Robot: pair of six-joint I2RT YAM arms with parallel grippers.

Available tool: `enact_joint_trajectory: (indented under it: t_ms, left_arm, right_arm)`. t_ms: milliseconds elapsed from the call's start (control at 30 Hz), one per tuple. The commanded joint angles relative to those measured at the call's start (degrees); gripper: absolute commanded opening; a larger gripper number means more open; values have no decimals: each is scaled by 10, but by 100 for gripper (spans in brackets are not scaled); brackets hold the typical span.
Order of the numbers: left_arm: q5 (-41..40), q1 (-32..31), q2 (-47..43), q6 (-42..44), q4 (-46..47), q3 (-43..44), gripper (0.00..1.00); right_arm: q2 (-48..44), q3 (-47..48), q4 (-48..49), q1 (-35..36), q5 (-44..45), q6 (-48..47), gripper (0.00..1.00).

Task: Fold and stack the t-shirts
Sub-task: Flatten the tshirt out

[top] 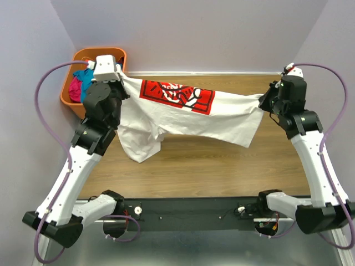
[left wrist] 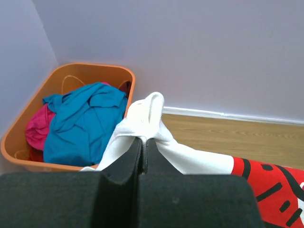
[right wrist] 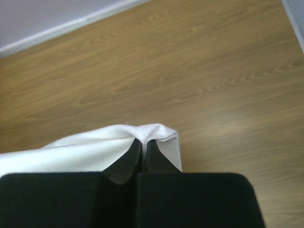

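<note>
**White t-shirt (top: 183, 119) stretched between both grippers.**
At ten o'clock, by the orange bin (top: 83, 54), the left gripper (top: 120, 75) is clamped on a bunched edge; at two o'clock the right gripper (top: 263, 103) is clamped on the far corner, seemingly so the cloth is spread for folding.

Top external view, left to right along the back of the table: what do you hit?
orange bin with the other shirts in it → left gripper, shut on a corner of the shirt → white t-shirt with red print, stretched between the arms → right gripper, shut on the opposite edge
</note>
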Motion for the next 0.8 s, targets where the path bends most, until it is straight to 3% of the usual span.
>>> enact_joint_trajectory:
  t_ms: [0,200,267,300,333,367,400,433,500,567,767]
  left_arm:
    - [-11,4,52,22,25,-36,0]
    - [26,23,209,25,102,-35,0]
    - [46,37,302,21,114,24,6]
    - [62,45,369,7,92,94,11]
    - [63,45,369,7,92,95,14]
    - [76,48,429,-1,72,166,20]
    - [83,48,454,-4,60,198,42]
    - [102,48,490,-12,47,227,51]
    - [122,48,500,-30,22,273,70]
    - [134,47,473,-44,34,228,74]
    - [155,48,332,-98,54,-4,74]
  right_arm:
    - [55,-2,-56,-3,82,-23,1]
    - [184,34,-39,-10,109,-21,2]
    - [252,58,-16,-16,124,-21,7]
    - [299,91,-9,-26,134,-21,13]
    - [299,91,-9,-26,134,-22,13]
    - [349,107,-8,-29,145,-22,25]
    - [366,142,-9,-31,152,-28,34]
    - [384,156,-10,-31,151,-31,45]
    - [394,161,-12,-31,124,-34,55]
    - [380,138,-7,-31,78,-34,66]
    - [282,-37,57,-30,-89,-19,67]
